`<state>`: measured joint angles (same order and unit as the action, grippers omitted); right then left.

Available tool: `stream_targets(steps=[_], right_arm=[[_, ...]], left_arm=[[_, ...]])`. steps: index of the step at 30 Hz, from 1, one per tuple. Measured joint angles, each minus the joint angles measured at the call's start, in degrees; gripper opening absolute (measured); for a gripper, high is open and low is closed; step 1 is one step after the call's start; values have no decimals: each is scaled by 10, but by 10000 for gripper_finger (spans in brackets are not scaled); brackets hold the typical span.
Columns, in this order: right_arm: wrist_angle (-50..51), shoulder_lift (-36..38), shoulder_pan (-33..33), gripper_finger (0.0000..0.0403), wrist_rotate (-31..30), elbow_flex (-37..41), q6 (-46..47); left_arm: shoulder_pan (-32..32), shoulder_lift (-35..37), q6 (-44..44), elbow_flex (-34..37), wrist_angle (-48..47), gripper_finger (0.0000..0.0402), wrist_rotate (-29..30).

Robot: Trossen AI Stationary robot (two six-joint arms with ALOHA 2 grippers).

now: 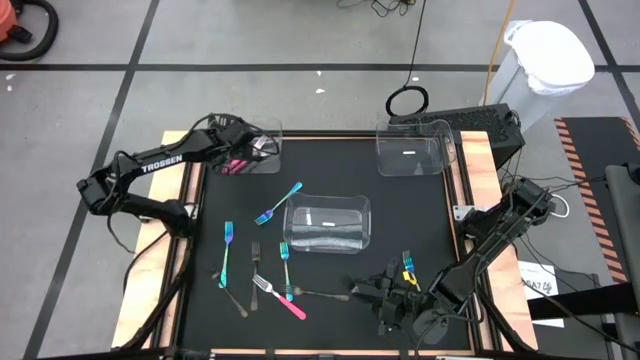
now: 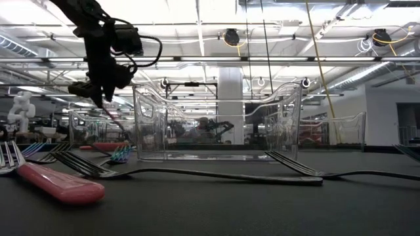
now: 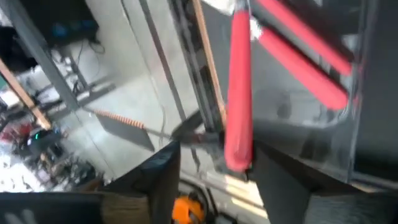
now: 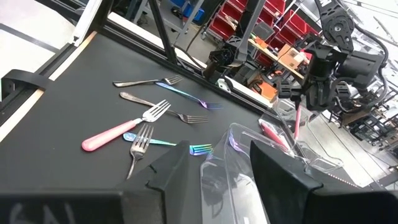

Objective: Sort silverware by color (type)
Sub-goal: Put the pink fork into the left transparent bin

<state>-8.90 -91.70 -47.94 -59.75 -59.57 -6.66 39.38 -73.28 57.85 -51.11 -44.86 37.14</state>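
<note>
My left gripper (image 1: 255, 148) hangs open over the clear bin (image 1: 268, 165) at the table's far left. A pink-handled piece (image 3: 239, 93) stands on end between its fingers, above two more pink handles (image 3: 298, 56) lying in the bin. In the right wrist view this pink piece (image 4: 297, 121) hangs below that gripper. Loose silverware lies on the black mat: teal forks (image 1: 278, 205) (image 1: 227, 250), a pink-handled fork (image 1: 282, 298) and grey pieces (image 1: 320, 293). My right gripper (image 1: 365, 292) waits open above the near right of the mat, with nothing between its fingers. A teal fork (image 1: 408, 265) lies by it. My left gripper stands open around the free end of the pink handle (image 3: 238, 158). There is a wide gap to one finger (image 3: 163, 177), and the handle runs close beside the other (image 3: 277, 180). I cannot tell whether that finger touches it. The fingers slant down from above the bin.
A second clear bin (image 1: 328, 222) stands in the middle of the mat. A third (image 1: 412, 150) stands at the far right. Wooden rails (image 1: 478, 180) border the mat. The loose forks crowd the near left, with bare mat between the bins.
</note>
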Motion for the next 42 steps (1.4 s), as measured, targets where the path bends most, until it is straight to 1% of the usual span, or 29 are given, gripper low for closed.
stream_targets(steps=[3, 5, 11, 15, 17, 21, 25, 30, 34, 38, 42], right_arm=[[0, 0, 0, 164, 0, 0, 0], [0, 0, 0, 164, 0, 0, 0], [1, 0, 0, 164, 0, 0, 0], [1, 0, 0, 164, 0, 0, 0], [0, 0, 0, 164, 0, 0, 0], [0, 0, 0, 164, 0, 0, 0], [0, 0, 0, 164, -1, 0, 0], [0, 0, 0, 164, -1, 0, 0], [0, 0, 0, 164, -1, 0, 0], [0, 0, 0, 164, -2, 0, 3], [0, 0, 0, 164, -2, 0, 5]], left_arm=[[0, 0, -16, 0, -7, 222, 48], [0, 0, -21, 0, -14, 225, 60], [0, 0, -36, 0, -11, 225, 67], [-5, 0, -90, 0, -12, 225, 68], [-14, 0, -129, 0, -13, 225, 54], [-42, 0, -195, 0, -22, 225, 6], [-77, 6, -226, 0, -27, 225, -34], [-125, 30, -252, 0, -26, 225, -53], [-164, 58, -296, 0, -24, 225, -79], [-202, 84, -371, 0, -22, 225, -124], [-240, 99, -483, 0, -15, 225, -147]])
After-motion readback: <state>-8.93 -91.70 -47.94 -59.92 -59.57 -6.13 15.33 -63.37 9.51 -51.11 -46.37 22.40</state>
